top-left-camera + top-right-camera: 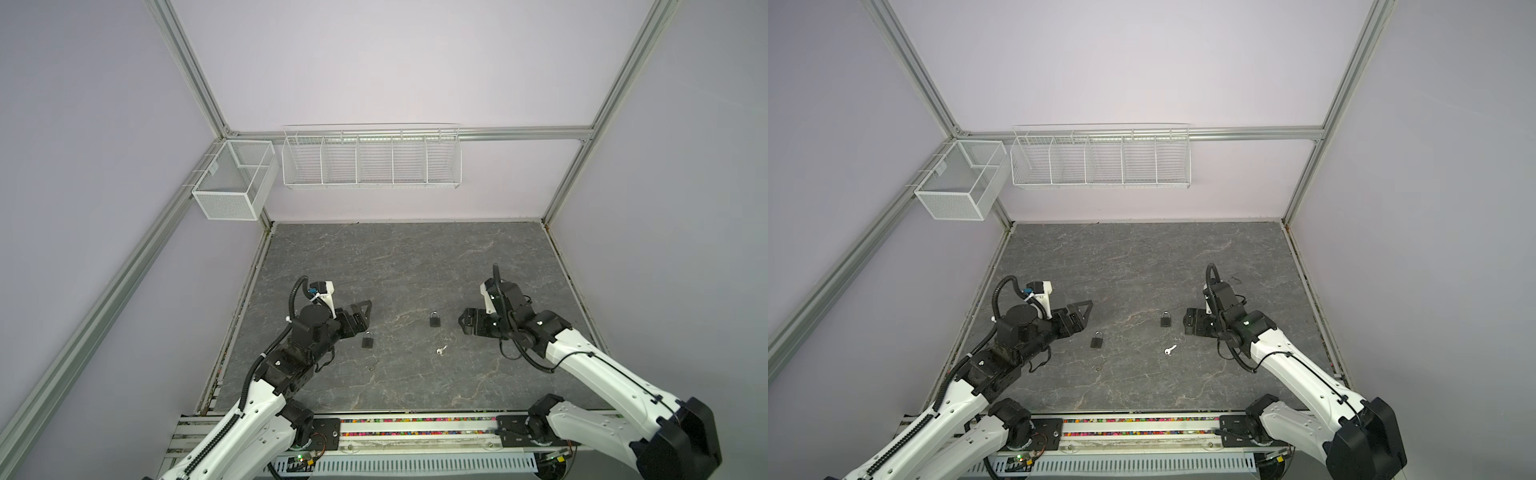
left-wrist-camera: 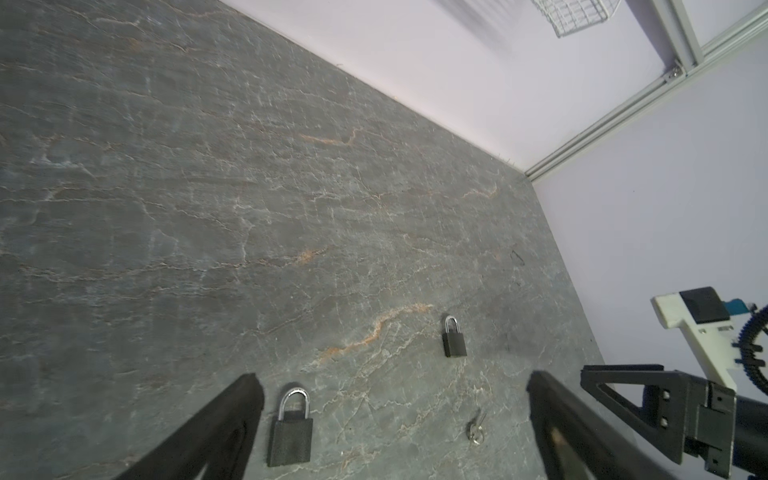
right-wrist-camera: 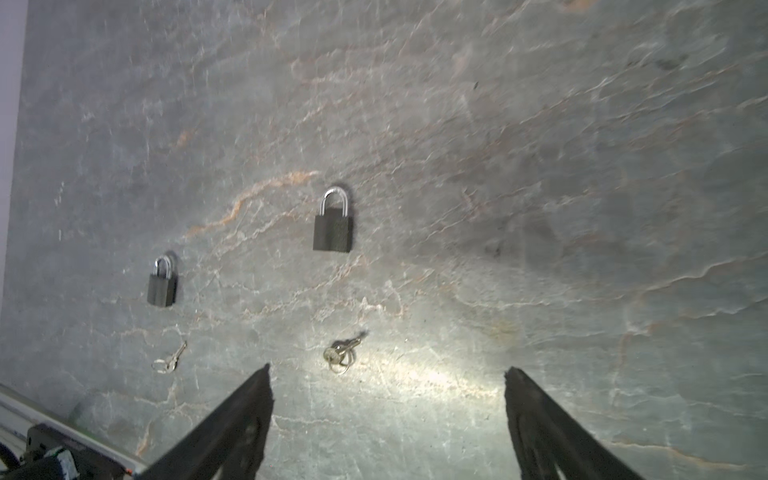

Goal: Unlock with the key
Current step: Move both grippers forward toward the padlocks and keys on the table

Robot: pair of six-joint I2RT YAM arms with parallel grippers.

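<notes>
Grey stone-look desk (image 1: 395, 266), 2 arms low over it. Left gripper (image 1: 361, 318): jaws wide apart, nothing in them, just beside left padlock (image 1: 367, 340). Right gripper (image 1: 463, 322): also spread, empty, near right padlock (image 1: 434, 320). Both padlocks lie flat, well apart, shackles look shut & point to the back wall. Key on ring (image 1: 441, 350) lies on the desk just in front of right padlock, nearer the robot. 2nd key (image 3: 168, 359) lies likewise in front of left padlock. Neither key is touched.
</notes>
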